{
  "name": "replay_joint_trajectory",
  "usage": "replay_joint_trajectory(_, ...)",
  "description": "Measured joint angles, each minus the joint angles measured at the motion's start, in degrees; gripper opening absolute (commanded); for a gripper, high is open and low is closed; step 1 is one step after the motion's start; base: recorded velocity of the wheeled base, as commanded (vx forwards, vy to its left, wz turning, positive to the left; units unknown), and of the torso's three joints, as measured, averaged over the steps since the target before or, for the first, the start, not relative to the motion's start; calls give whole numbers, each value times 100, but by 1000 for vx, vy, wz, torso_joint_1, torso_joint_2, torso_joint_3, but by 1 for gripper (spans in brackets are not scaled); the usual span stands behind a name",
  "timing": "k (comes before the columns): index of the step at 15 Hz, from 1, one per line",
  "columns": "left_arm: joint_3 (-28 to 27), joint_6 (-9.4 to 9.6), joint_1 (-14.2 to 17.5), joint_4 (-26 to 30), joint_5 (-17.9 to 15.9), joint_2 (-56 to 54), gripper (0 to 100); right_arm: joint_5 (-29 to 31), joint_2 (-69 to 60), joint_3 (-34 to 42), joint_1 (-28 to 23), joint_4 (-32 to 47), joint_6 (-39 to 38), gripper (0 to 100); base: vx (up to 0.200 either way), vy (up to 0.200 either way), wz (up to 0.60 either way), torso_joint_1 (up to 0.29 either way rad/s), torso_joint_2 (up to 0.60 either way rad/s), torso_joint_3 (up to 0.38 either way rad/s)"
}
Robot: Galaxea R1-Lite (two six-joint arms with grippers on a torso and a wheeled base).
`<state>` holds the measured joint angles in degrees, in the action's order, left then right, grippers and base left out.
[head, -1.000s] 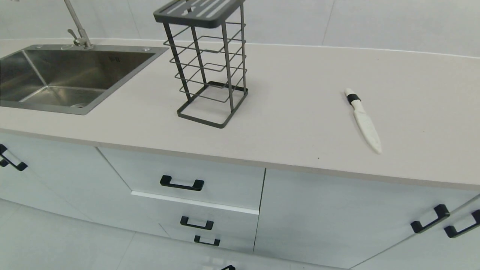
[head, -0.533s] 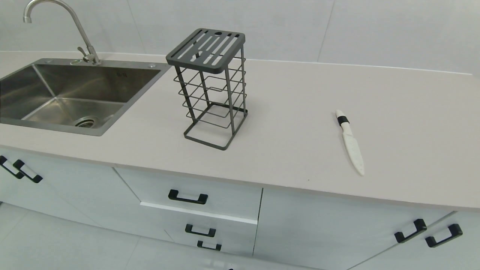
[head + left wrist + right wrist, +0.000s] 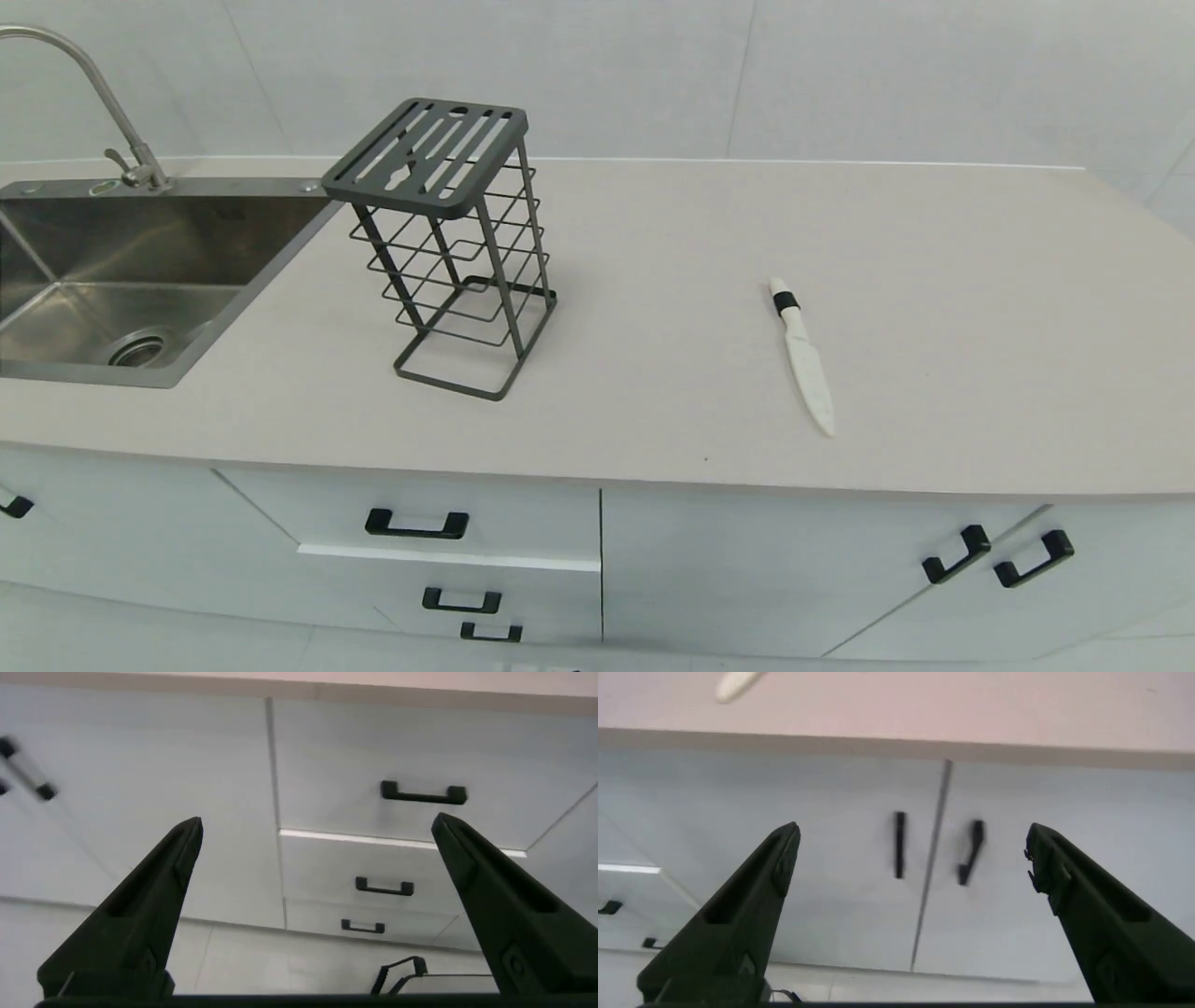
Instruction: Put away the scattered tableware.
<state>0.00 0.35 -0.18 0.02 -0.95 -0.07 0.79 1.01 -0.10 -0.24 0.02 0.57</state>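
A white knife (image 3: 801, 353) with a black band near its handle end lies flat on the counter (image 3: 653, 280), right of centre, its tip toward the front edge; the tip (image 3: 738, 684) shows in the right wrist view. A dark wire rack (image 3: 448, 247) with a slotted top stands upright left of it. My left gripper (image 3: 313, 826) hangs open above counter height, facing the drawer fronts. My right gripper (image 3: 910, 831) is open too, just as high, facing the cabinet doors, with nothing between its fingers.
A steel sink (image 3: 112, 271) with a curved tap (image 3: 103, 93) is set into the counter's left end. Drawers with black handles (image 3: 415, 525) sit under the rack, cabinet doors with handles (image 3: 994, 555) under the knife. A tiled wall backs the counter.
The head camera has shifted, so the whole scene slid left and the counter shows from higher up. Knife and rack keep their places on the counter.
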Motion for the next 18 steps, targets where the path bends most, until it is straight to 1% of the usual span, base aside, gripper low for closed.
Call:
replay_joint_trajectory(4,-5,-45,0,0,5,0,100,0,-2,0,0,0,2,100,200,0,0,-2,-4,5)
replay_joint_trajectory(9,0,-60,5,5,16,0,100,-1,-2,2,-2,9,2,100,0,0,0,17,-47,-18)
replay_joint_trajectory(12,0,-60,0,-2,16,0,100,-1,-5,0,-2,-2,2,100,0,0,0,214,-426,-204)
replay_joint_trajectory(18,-2,-67,0,-2,17,0,100,-1,-5,0,-2,-2,-6,100,0,0,0,283,-548,-265)
